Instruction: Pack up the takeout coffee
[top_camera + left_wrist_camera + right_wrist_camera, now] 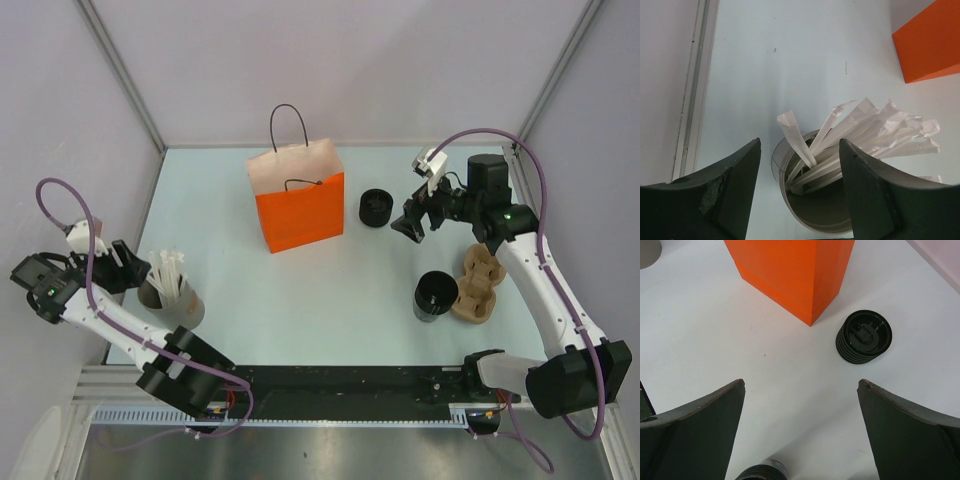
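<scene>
A stack of black cup lids stands on the table just right of the orange paper bag [297,205]. In the right wrist view the stack of lids sits ahead and to the right, beside the orange bag [800,275]. My right gripper [415,222] [801,385] hovers open a short way right of the lids, with nothing between its fingers. My left gripper [122,265] [800,150] is at the far left, open, with its fingers on either side of the white straws [870,132] in the grey cup [815,210].
A black cup [435,295] stands near the front right, next to a brown cardboard cup carrier [478,285]. A black ribbed rim [760,472] shows at the bottom edge of the right wrist view. The grey cup of straws [172,290] is near the left edge.
</scene>
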### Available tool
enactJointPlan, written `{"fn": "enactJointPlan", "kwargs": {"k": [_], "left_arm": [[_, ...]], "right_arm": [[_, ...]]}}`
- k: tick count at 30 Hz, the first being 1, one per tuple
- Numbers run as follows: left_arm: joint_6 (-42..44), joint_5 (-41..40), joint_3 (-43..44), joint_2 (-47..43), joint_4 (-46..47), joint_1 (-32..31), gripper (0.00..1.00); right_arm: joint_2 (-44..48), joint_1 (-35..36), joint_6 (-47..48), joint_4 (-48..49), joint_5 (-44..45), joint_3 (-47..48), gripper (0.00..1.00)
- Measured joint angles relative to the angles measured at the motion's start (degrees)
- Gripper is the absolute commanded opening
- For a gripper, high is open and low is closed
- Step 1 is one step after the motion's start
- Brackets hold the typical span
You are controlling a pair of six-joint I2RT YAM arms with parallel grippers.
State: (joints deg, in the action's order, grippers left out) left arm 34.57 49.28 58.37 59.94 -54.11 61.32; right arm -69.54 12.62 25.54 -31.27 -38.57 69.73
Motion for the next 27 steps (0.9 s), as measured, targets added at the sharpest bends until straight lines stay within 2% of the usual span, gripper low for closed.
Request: {"fn": "enactJointPlan", "kwargs": {"k": [10,20,27], "left_arm": [[-0.22,0.00,-2.58,0.00,2.97,0.09,0.55],[-0.76,0.00,-4.20,0.09,5.77,0.11,0.54],[-1.73,0.15,-5.11,0.85,7.52,0.11,0.49]], "right_arm": [[0.00,0.00,0.20,-0.11,-0.81,-0.02,0.99],[-0.02,0.00,0.26,-0.17,-1.14,-0.04,0.99],[-0.13,0.00,0.61,-0.20,-1.44,-0.11,0.99]]}}
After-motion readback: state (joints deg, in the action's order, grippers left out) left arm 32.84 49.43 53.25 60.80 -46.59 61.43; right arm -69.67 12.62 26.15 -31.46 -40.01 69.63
